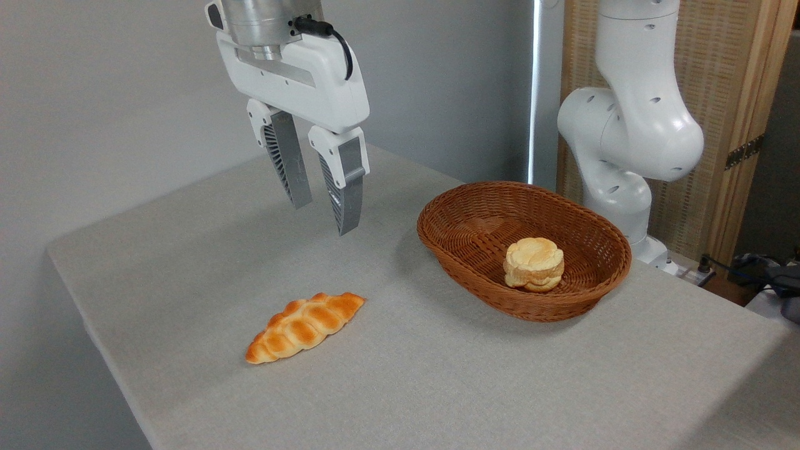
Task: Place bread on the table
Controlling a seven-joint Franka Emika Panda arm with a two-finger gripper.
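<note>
1. The end effector (322, 219) hangs in the air above the back left part of the table (437, 375), pointing down with its tips tilted a little to the right.
2. Its two ribbed grey fingers (284, 159) stand apart with a wide gap between them, and nothing is held there.
3. The fingertips are clear of the cloth; a faint shadow lies on the table beneath them.
4. The bread (534, 264), a small round knotted bun with a pale golden, lumpy top, sits inside the wicker basket (456, 212), towards the basket's near right side.
5. The bun rests on the basket's floor and stands upright; it is well apart from the end effector, which is off to the left of the basket.
6. The brown oval basket stands on the right half of the table, just in front of the white robot arm base (631, 144).
7. A long braided loaf (305, 326) with an orange glaze lies flat on the cloth at the near left, set diagonally, well apart from the basket and below the end effector in the picture.
8. The table is covered with light grey-beige cloth and has rounded corners.
9. A black cable (334, 37) loops at the top of the end effector's white housing.
</note>
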